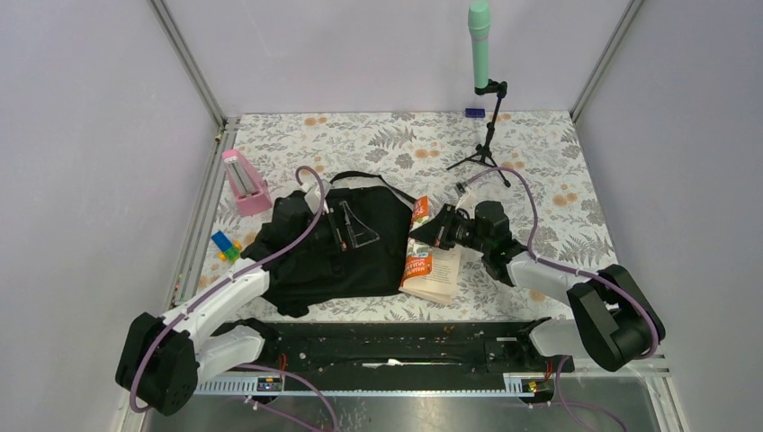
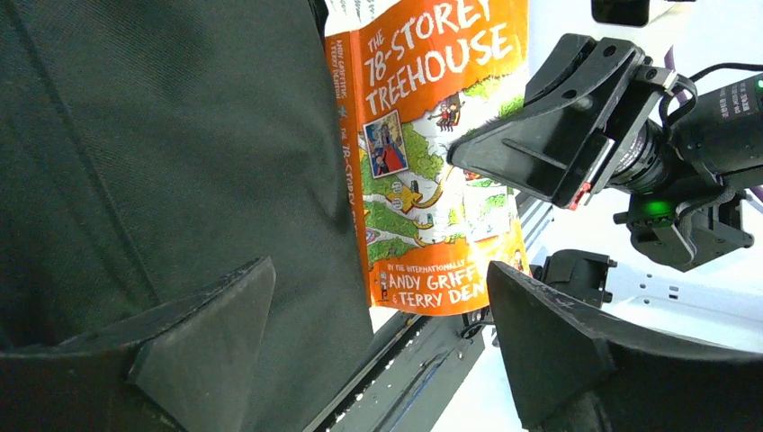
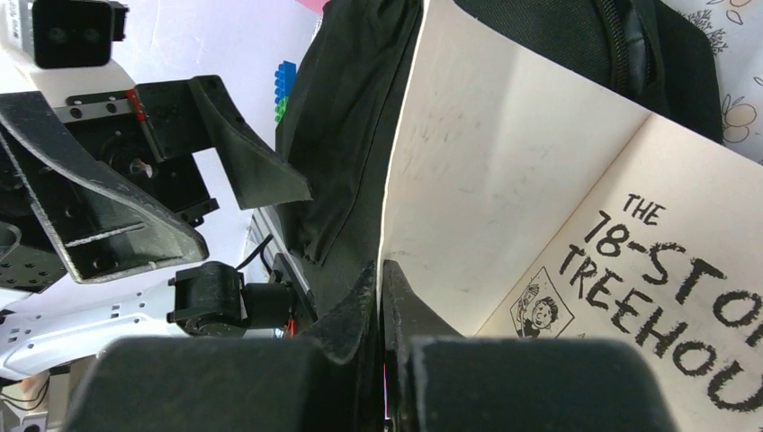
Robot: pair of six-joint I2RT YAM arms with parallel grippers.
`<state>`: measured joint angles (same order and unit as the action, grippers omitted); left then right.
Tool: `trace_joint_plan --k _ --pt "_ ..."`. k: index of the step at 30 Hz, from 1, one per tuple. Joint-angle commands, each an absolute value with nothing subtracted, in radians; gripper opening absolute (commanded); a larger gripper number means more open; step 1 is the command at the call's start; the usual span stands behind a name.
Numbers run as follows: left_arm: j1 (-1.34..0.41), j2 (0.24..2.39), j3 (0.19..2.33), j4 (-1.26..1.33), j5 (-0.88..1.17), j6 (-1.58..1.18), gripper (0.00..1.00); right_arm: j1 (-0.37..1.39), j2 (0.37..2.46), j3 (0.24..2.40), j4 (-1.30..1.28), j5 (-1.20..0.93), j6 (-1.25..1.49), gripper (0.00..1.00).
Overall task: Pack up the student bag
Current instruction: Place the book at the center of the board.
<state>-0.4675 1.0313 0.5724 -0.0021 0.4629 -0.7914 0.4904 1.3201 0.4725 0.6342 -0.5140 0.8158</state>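
**Book pinched by its cover beside the bag**

The student bag is laid flat mid-table, with the orange book just to its right. The book's front cover is pinched between the pressed-together fingers of the right gripper and lifted open. The left gripper is held over the bag, jaws spread, gripping nothing. Loading the book is judged to be the step in hand. Next, the bag's mouth must be found and held open.
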Motion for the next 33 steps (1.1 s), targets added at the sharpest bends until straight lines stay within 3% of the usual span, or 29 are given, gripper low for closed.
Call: trace_joint_plan --k 1,6,8,11,17,22,33 --pt "-0.51 1.074 0.56 0.139 0.461 -0.825 0.88 0.493 1.323 0.41 0.727 -0.454 0.842 0.0" --pt "-0.589 1.103 0.586 0.12 0.394 -0.804 0.88 0.494 1.224 0.344 0.583 -0.366 0.811 0.06" --pt "-0.622 1.119 0.603 0.11 0.374 -0.792 0.87 0.494 1.164 0.339 0.478 -0.335 0.788 0.19" --pt "-0.659 1.147 0.628 0.103 0.351 -0.773 0.87 0.494 1.057 0.342 0.317 -0.281 0.745 0.51" --pt "-0.695 1.206 0.673 0.101 0.341 -0.766 0.87 0.493 0.829 0.366 -0.056 -0.047 0.707 0.82" --pt "-0.715 1.223 0.684 0.106 0.331 -0.762 0.87 0.491 0.732 0.336 -0.212 0.102 0.706 0.93" --pt "-0.748 1.264 0.702 0.118 0.32 -0.765 0.81 0.489 0.824 0.234 0.03 -0.109 0.78 0.86"
